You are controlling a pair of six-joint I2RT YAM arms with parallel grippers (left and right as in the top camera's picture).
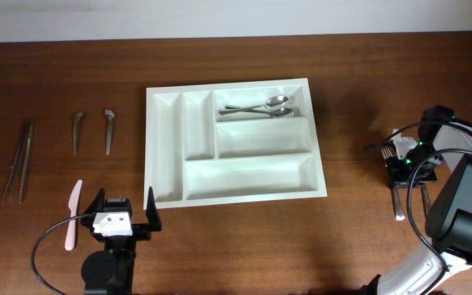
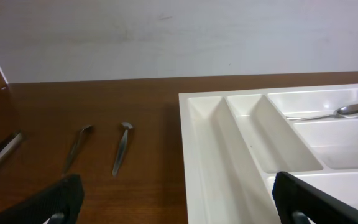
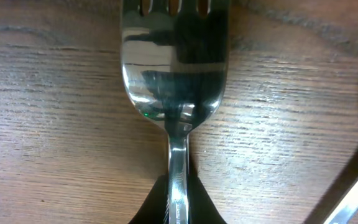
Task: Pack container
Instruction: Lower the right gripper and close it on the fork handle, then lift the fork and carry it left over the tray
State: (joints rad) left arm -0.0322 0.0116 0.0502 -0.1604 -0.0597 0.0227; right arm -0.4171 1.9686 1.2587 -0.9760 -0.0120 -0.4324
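Note:
The white container (image 1: 252,176) lies mid-table, and two metal spoons (image 1: 260,106) rest in its top right compartment. Its far left part (image 2: 210,143) fills the right half of the left wrist view. My left gripper (image 1: 124,203) stands open near the front edge, left of the container, with nothing between its fingers (image 2: 55,202). At the table's right side my right gripper (image 1: 406,168) is down on the cutlery there. In the right wrist view it (image 3: 178,199) is shut on the neck of a steel fork (image 3: 173,81) lying on the wood.
Left of the container lie metal tongs (image 1: 19,160), two small spoons (image 1: 93,131) and a pink knife (image 1: 72,215). More cutlery (image 1: 399,205) lies under the right gripper, and one piece (image 3: 353,199) shows beside the fork.

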